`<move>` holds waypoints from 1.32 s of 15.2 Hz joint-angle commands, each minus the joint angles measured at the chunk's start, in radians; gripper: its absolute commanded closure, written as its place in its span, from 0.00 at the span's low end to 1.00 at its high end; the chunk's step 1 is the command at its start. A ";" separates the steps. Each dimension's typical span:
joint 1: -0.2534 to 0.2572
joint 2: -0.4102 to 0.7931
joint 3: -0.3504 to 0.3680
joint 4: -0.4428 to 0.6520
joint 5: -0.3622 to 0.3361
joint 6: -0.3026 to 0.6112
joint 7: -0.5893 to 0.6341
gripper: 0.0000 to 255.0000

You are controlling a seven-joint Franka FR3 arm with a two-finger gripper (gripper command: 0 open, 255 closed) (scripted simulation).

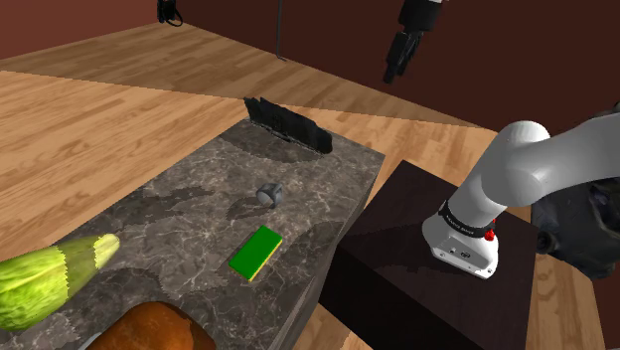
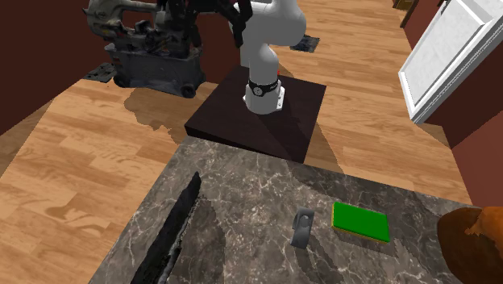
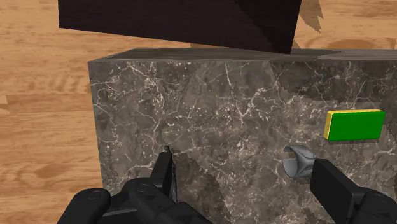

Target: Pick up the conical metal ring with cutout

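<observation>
The conical ring [image 1: 270, 193] is small and grey-metallic, lying on its side near the middle of the dark marble tabletop [image 1: 189, 224]. In the second exterior view the ring [image 2: 303, 227] lies just left of a green block. My black gripper [image 1: 397, 60] hangs high above the table's far end, well away from the ring, fingers apart and holding nothing. In the wrist view the ring [image 3: 298, 161] lies far below, just ahead of the right finger [image 3: 340, 191]; the gripper [image 3: 245, 197] is open.
A flat green block [image 1: 255, 252] lies close to the ring. A long black object [image 1: 288, 124] rests along the table's far edge. A green vegetable [image 1: 50, 278] and a brown loaf [image 1: 154, 330] sit at the near end. The dark stand [image 1: 427, 278] adjoins the table.
</observation>
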 commanded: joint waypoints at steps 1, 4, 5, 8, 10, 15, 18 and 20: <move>0.000 0.000 0.000 0.000 0.000 0.000 0.000 0.00; 0.022 0.067 0.050 -0.015 0.023 0.070 0.041 0.00; 0.029 0.092 0.067 -0.018 0.029 0.093 0.054 0.00; 0.050 0.173 0.115 -0.018 0.047 0.161 0.094 0.00; 0.062 0.232 0.146 -0.012 0.056 0.205 0.121 0.00; 0.089 0.396 0.220 0.024 0.063 0.309 0.191 0.00; 0.103 0.503 0.260 0.061 0.056 0.364 0.237 0.00; 0.111 0.578 0.285 0.091 0.045 0.397 0.269 0.00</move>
